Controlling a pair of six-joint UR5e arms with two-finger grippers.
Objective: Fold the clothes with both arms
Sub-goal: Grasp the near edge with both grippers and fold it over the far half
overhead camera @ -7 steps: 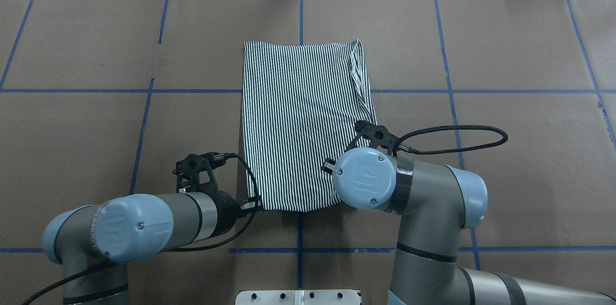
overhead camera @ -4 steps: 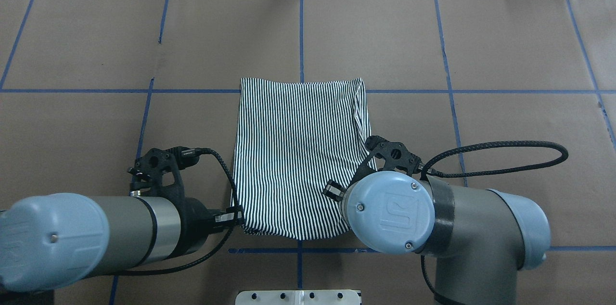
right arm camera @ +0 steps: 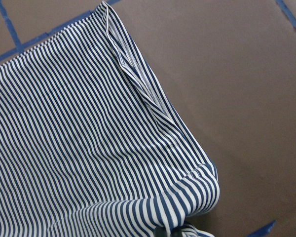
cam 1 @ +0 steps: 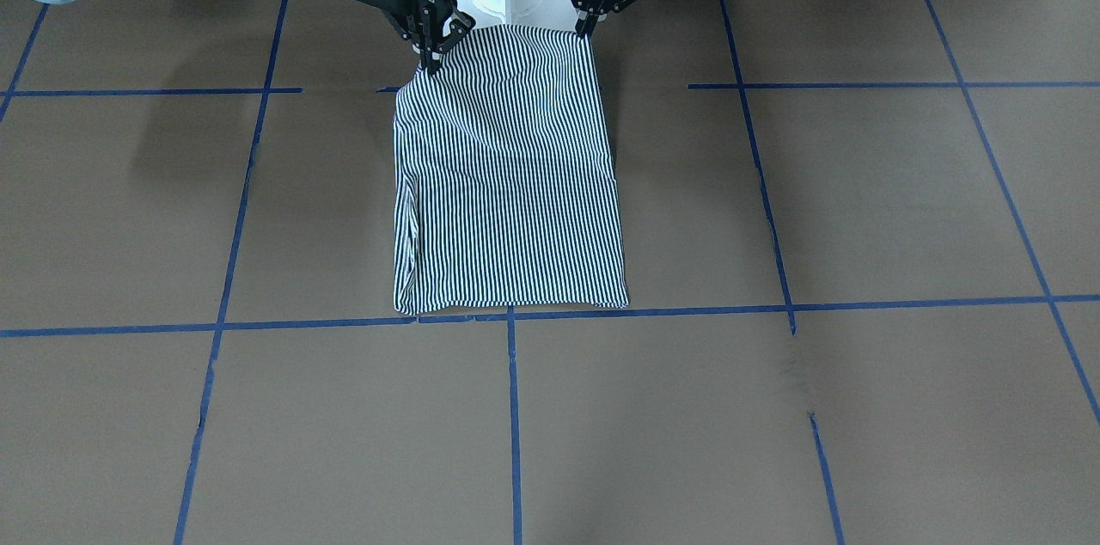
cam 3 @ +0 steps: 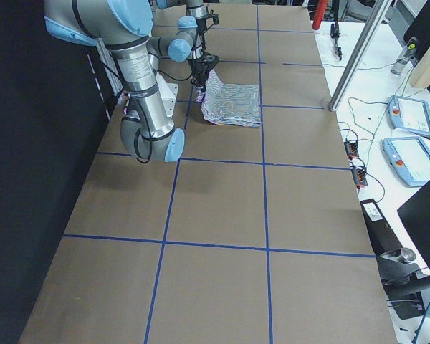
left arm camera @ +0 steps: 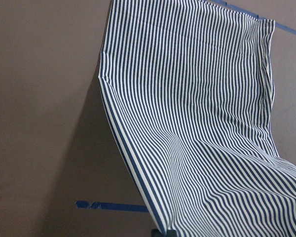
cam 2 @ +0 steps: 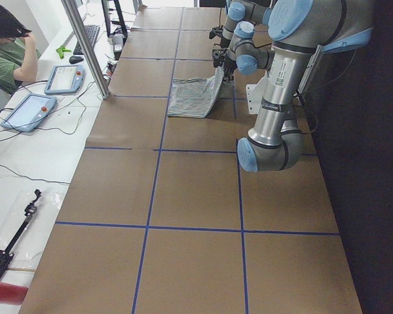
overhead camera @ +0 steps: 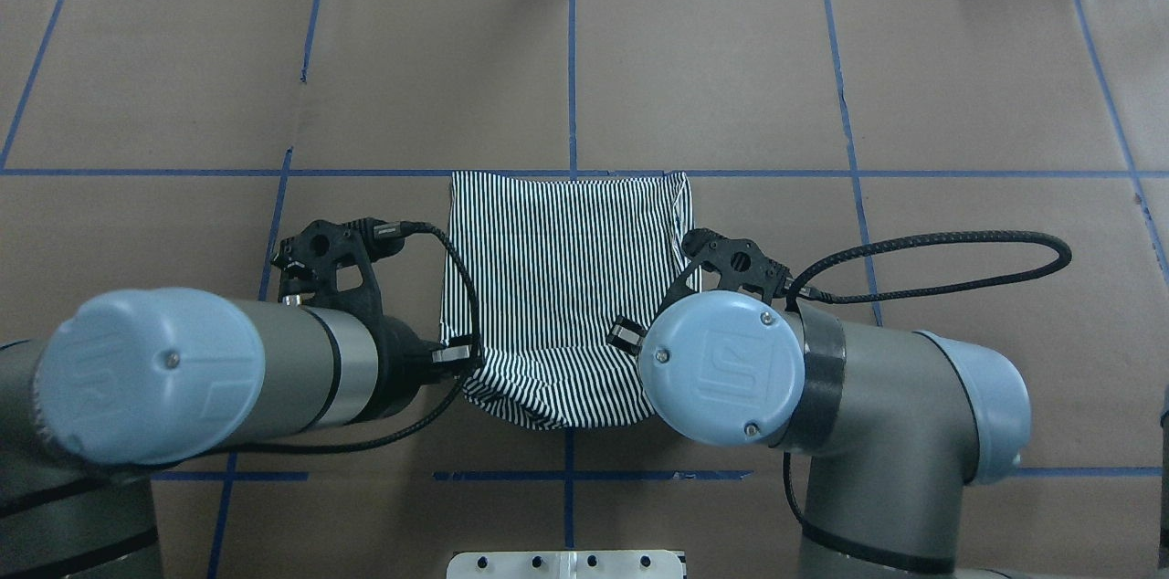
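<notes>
The striped polo shirt [overhead camera: 566, 278] lies folded into a rectangle on the brown table, back side up, with its far edge on the blue tape line. Its near edge is lifted off the surface. My left gripper [cam 1: 586, 29] is shut on one near corner of the shirt [cam 1: 507, 184], and my right gripper [cam 1: 430, 57] is shut on the other. From overhead the left gripper [overhead camera: 461, 352] shows at the shirt's left corner, while the right wrist cap [overhead camera: 721, 364] hides the right fingers. Both wrist views show striped cloth [left arm camera: 197, 123] [right arm camera: 89, 148] sloping down to the table.
The white pedestal base [overhead camera: 566, 563] sits just behind the lifted edge. Blue tape lines [overhead camera: 571, 58] grid the brown paper. A person [cam 2: 6, 46] sits at a side bench with tablets [cam 2: 26, 111], beside a metal post [cam 2: 85, 46].
Both arms lifted the shirt by its near edge; its far edge slid back to the blue tape line. The near edge now hangs higher and bunched between the grippers.
</notes>
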